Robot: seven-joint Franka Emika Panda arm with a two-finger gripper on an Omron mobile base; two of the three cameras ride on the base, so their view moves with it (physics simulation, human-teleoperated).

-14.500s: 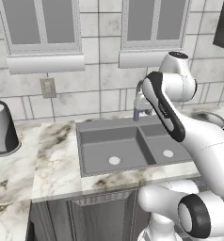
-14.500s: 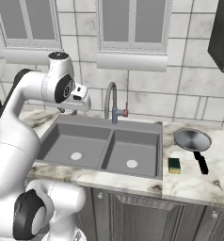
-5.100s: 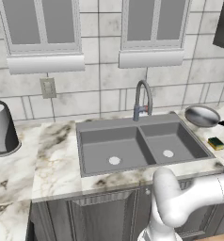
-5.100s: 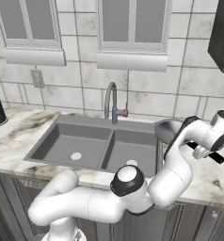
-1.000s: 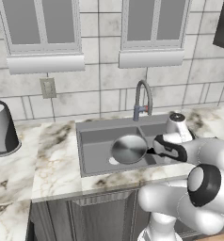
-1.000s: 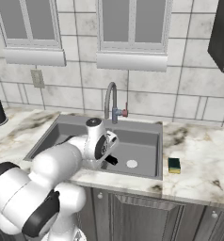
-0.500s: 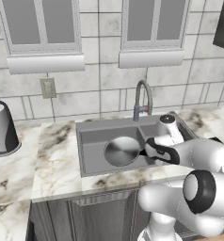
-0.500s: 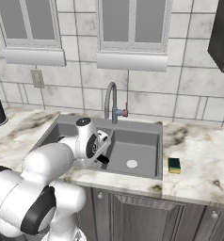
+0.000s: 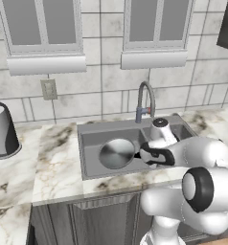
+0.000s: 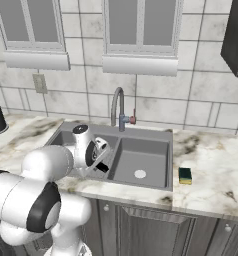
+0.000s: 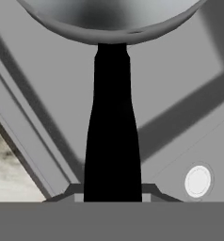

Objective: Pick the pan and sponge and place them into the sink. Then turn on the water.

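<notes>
Moved further left over the sink, the pan hangs ahead of the pincer, which clamps its handle.

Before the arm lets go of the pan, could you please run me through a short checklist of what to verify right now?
1. Gripper shut on the pan's handle: ok, the black handle runs up from between the fingers.
2. Pan over the sink's left basin, inside the rim: ok.
3. Pan resting on the basin floor: cannot tell, it sits low in the basin, but contact is not visible.
4. Sponge ready for the next pick: ok, it lies alone on the counter right of the sink.
5. Faucet off: ok, no stream falls from the spout.
</notes>
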